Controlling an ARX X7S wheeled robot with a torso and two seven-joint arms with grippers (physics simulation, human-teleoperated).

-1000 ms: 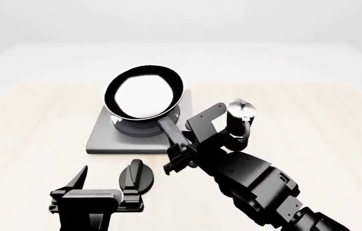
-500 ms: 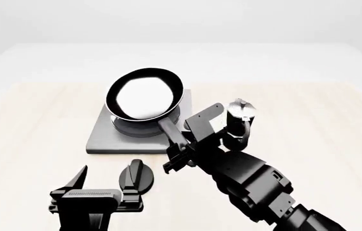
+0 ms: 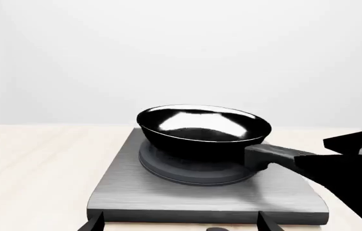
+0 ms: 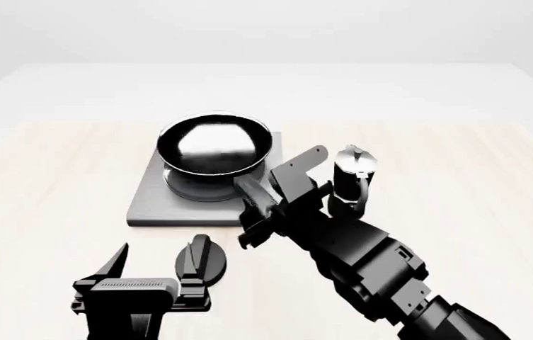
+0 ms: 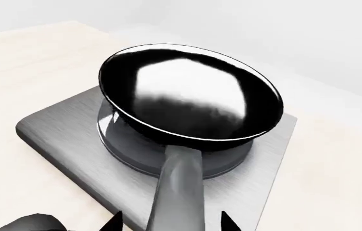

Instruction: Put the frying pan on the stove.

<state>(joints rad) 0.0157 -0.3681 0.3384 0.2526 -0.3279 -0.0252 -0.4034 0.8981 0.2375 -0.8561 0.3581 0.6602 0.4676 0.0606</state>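
The frying pan [image 4: 214, 145] sits level on the dark rings of the stove [image 4: 153, 202], a grey square plate. Its glossy bowl [image 5: 190, 94] reflects light, and its long handle [image 5: 179, 192] points toward my right arm. The right gripper [image 4: 280, 198] is open. Its two fingertips [image 5: 113, 220] stand on either side of the handle, each with a gap to it. My left gripper [image 4: 158, 265] hovers open in front of the stove's near edge [image 3: 206, 215], holding nothing. The pan [image 3: 203, 130] also shows there.
A black-and-silver moka pot [image 4: 353, 173] stands on the table just right of the stove, close to my right wrist. A small round black knob [image 4: 200, 258] lies in front of the stove beside the left gripper. The light wooden table [image 4: 49, 177] extends all around.
The pan has come down from a tilted, raised pose to rest level on the stove rings. My right arm shifted slightly toward the stove. The left arm has stayed still.
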